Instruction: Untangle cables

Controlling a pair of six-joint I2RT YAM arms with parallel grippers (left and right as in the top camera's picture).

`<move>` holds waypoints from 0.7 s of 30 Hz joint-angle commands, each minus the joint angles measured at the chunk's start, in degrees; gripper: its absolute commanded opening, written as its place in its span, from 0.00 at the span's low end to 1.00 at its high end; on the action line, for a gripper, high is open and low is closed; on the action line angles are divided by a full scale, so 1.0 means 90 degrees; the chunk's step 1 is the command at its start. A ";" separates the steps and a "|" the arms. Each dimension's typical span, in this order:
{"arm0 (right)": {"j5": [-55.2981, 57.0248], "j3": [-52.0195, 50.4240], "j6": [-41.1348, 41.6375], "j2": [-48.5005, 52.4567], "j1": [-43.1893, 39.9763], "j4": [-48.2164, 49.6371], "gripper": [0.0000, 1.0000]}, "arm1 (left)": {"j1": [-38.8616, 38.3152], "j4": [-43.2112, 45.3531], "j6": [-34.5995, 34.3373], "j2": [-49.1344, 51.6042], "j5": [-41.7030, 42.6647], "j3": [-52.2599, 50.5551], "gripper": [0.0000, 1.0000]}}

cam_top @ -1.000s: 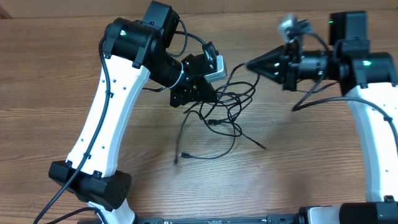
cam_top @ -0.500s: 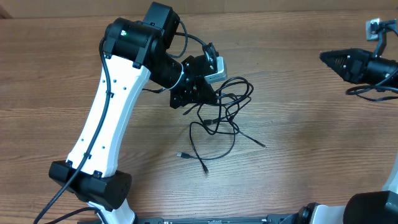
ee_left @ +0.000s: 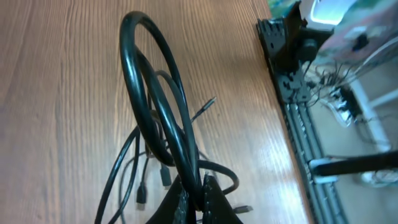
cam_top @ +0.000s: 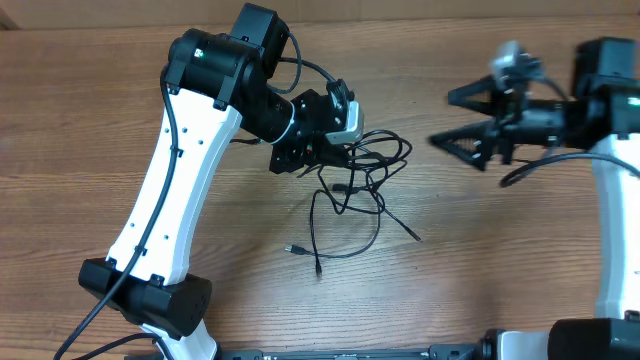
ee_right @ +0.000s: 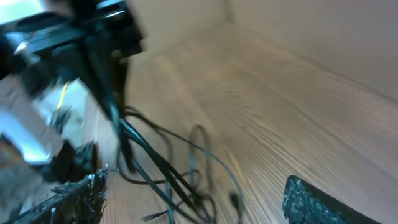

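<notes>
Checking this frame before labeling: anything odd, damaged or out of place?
Nothing looks damaged. The cables hang in one tangled bunch above the table, with a loop pinched in the left gripper. The right gripper is open, apart from them.

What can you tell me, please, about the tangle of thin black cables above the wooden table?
The thin black cables form a loose tangle of loops above the wooden table. One part is pinched in the left hand, a loop arching out from it. Loose strands trail away, ending in small plugs. The open right hand is clear of them.
</notes>
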 commanded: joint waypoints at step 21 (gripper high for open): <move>-0.0221 0.0068 -0.0391 0.0019 0.1970 0.0576 0.43 | -0.0019 0.0075 0.2120 0.0046 0.0109 0.0051 0.05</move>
